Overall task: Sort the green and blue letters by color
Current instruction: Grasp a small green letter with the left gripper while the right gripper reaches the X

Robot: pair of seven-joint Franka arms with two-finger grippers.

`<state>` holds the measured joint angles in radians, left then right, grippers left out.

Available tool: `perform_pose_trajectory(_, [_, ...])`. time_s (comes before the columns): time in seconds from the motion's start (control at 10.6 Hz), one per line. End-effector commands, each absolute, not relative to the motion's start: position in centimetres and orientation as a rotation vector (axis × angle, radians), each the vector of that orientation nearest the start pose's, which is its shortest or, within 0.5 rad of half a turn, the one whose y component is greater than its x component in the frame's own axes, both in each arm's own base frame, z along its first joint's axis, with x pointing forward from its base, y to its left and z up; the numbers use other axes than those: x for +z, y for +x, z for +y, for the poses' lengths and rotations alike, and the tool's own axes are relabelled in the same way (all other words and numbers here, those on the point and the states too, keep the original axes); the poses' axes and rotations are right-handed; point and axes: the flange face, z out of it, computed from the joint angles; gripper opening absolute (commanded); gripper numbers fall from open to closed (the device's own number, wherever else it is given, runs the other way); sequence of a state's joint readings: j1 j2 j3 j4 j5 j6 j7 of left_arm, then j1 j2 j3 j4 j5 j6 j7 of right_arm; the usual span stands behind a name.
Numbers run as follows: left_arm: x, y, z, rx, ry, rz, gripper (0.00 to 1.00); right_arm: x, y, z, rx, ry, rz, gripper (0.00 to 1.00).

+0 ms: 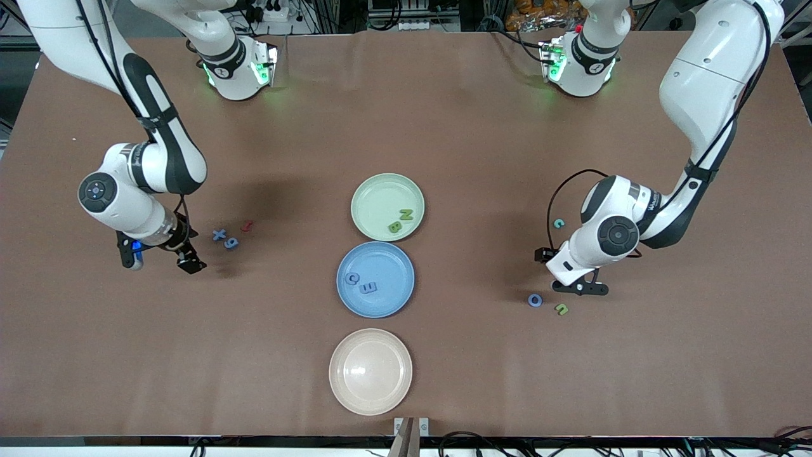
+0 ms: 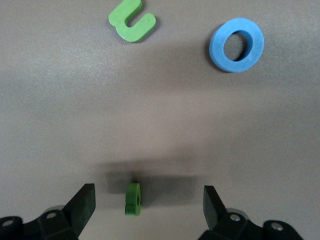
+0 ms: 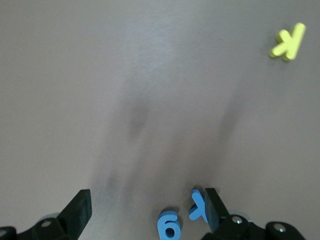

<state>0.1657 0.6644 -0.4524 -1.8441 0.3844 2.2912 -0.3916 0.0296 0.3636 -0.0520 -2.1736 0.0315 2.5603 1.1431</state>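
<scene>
The green plate point(image 1: 371, 190) holds olive-green N point(image 1: 406, 214) and B point(image 1: 394, 226). The blue plate point(image 1: 387, 304) holds a blue G point(image 1: 352, 277) and E point(image 1: 368, 287). My right gripper point(image 1: 189, 260) point(image 3: 147, 210) is open, low over the table beside the blue X point(image 1: 219, 235) point(image 3: 199, 206) and 9 point(image 1: 231, 243) point(image 3: 169, 225). My left gripper point(image 1: 580, 287) point(image 2: 148, 202) is open, with a small green piece point(image 2: 133, 199) on edge between its fingers. Blue O point(image 1: 535, 300) point(image 2: 236, 44) and green u point(image 1: 561, 309) point(image 2: 131, 21) lie on the table close by.
A beige plate point(image 1: 370, 371) sits nearest the front camera, in line with the other two. A small red piece point(image 1: 247, 225) lies by the X. A teal letter point(image 1: 558, 223) lies beside the left arm. A yellow K point(image 3: 288, 42) shows in the right wrist view.
</scene>
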Motion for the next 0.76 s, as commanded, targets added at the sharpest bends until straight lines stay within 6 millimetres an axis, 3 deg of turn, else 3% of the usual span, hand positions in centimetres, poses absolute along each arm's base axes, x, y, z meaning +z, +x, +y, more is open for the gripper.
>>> perform_pose_trajectory(0.0, [18.4, 59.2, -14.9, 0.191, -3.076, 0.198, 0.64, 22.4, 55.7, -1.7, -0.032, -2.416, 1.997, 1.00])
perform_pose_trajectory(0.28, [18.5, 59.5, -14.1, 0.188, -3.083, 0.176, 0.07, 21.1, 54.1, -0.6, -0.036, -2.332, 2.085, 1.00])
perform_pose_trajectory(0.38, [18.6, 59.6, -14.1, 0.187, -3.084, 0.170, 0.00, 20.5, 53.2, -0.6, -0.054, -2.322, 2.080, 1.00])
perform_pose_trajectory(0.66, [20.4, 60.0, -15.5, 0.146, -3.104, 0.168, 0.00, 18.8, 51.6, 0.3, -0.054, -2.304, 2.100, 1.00])
